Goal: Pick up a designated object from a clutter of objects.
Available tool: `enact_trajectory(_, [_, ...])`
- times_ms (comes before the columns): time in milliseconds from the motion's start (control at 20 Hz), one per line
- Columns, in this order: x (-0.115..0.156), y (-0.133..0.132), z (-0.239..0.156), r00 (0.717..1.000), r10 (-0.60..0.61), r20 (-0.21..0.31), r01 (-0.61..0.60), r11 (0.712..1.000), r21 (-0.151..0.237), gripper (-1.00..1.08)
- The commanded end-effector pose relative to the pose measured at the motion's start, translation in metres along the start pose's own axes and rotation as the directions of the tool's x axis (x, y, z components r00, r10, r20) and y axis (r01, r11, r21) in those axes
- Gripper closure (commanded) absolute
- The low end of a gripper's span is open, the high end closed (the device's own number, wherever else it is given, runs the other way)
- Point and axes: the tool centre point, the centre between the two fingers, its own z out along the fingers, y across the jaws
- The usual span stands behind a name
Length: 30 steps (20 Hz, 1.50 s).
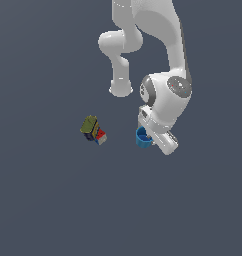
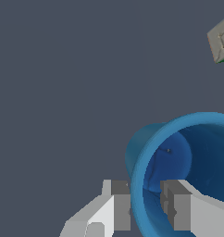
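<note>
Where readable, no lettering: blue cup [image 2: 188, 152].

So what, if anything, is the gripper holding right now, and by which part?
The gripper holds nothing yet; its open fingers straddle the blue cup's rim wall: one finger is outside the wall and the other is inside the cup.
</note>
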Motion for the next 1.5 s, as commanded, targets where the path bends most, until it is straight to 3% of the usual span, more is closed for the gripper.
enact_trajectory(0, [-0.003, -0.004, -0.021, 1.000, 0.000, -0.001, 0.000, 1.000, 0.003, 1.08])
enact_trajectory(950, [-0.030, -0.038, -0.212, 1.000, -0.001, 0.000, 0.001, 1.000, 0.003, 1.08])
enact_trajectory(1450, [-0.040, -0.055, -0.291, 1.000, 0.000, 0.000, 0.000, 1.000, 0.002, 1.08])
